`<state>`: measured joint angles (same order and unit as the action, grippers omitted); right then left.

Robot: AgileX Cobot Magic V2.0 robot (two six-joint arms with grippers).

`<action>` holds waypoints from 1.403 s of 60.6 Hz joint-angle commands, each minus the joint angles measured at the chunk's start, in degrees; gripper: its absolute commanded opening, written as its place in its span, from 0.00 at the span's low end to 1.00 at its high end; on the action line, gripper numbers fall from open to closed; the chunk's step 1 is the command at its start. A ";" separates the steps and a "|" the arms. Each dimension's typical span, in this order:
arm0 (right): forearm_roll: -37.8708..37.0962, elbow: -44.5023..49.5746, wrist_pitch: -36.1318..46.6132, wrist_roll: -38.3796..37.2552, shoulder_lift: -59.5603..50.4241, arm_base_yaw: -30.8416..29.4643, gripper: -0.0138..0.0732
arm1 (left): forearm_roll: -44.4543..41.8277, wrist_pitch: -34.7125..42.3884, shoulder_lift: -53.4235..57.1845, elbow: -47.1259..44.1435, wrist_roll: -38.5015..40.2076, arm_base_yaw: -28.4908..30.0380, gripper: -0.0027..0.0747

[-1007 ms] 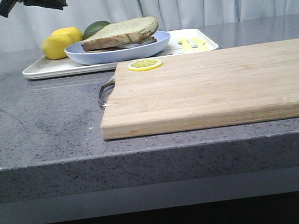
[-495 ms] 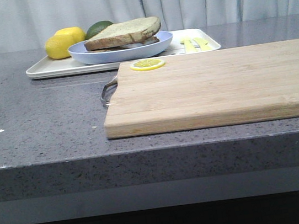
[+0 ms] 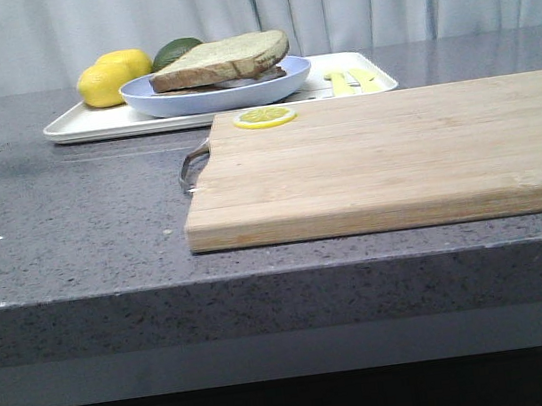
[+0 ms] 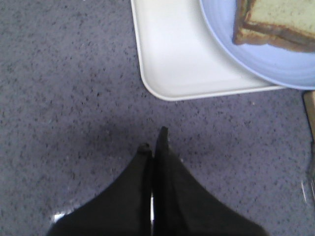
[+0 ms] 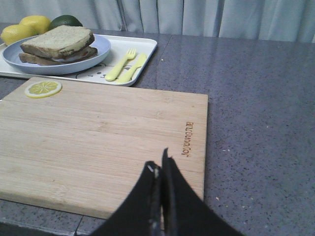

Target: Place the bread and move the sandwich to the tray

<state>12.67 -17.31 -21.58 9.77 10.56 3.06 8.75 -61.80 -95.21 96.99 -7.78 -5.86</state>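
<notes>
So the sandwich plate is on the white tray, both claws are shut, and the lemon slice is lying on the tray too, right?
Not quite. The lemon slice lies on the wooden board, at its far corner near the tray, as the right wrist view shows. The rest holds: the sandwich on its plate sits on the tray, and the left claw and right claw are both shut and empty.

1. Your front view sits low, near table height, looking forward across the wooden board (image 3: 386,157) to the tray (image 3: 89,126) and curtain behind.
2. Your left wrist view looks almost straight down, close over the grey counter (image 4: 64,98), catching 1 tray corner and the plate (image 4: 275,64) rim.
3. Your right wrist view looks obliquely forward from above the board's near edge.
4. All 3 views share the tray and the sandwich (image 5: 59,44); front and right wrist views share the lemon slice (image 5: 43,88).
</notes>
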 commanded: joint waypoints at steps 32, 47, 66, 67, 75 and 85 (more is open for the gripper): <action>0.48 -1.53 4.26 0.24 0.59 -0.20 0.09 | 3.71 34.78 50.26 -51.24 -0.32 0.03 0.01; 0.48 -1.53 4.26 0.24 0.59 -0.20 0.09 | 3.71 39.29 67.17 -63.20 -0.32 0.03 0.01; 0.48 -1.53 4.26 0.24 0.59 -0.20 0.09 | 3.74 41.73 84.58 -69.67 -0.32 0.03 0.01; 0.48 -1.53 4.26 0.24 0.59 -0.20 0.09 | 3.74 41.73 84.90 -69.79 -0.32 0.03 0.01; 0.48 -1.53 4.26 0.24 0.59 -0.20 0.09 | 3.74 41.60 85.91 -70.38 -0.32 0.03 0.01; 0.48 -1.53 4.26 0.24 0.59 -0.20 0.09 | 3.74 41.33 85.91 -70.38 -0.32 0.03 0.01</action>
<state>12.67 -17.31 -21.62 9.77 10.56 3.06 11.57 -24.88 -8.68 25.14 -8.17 -5.86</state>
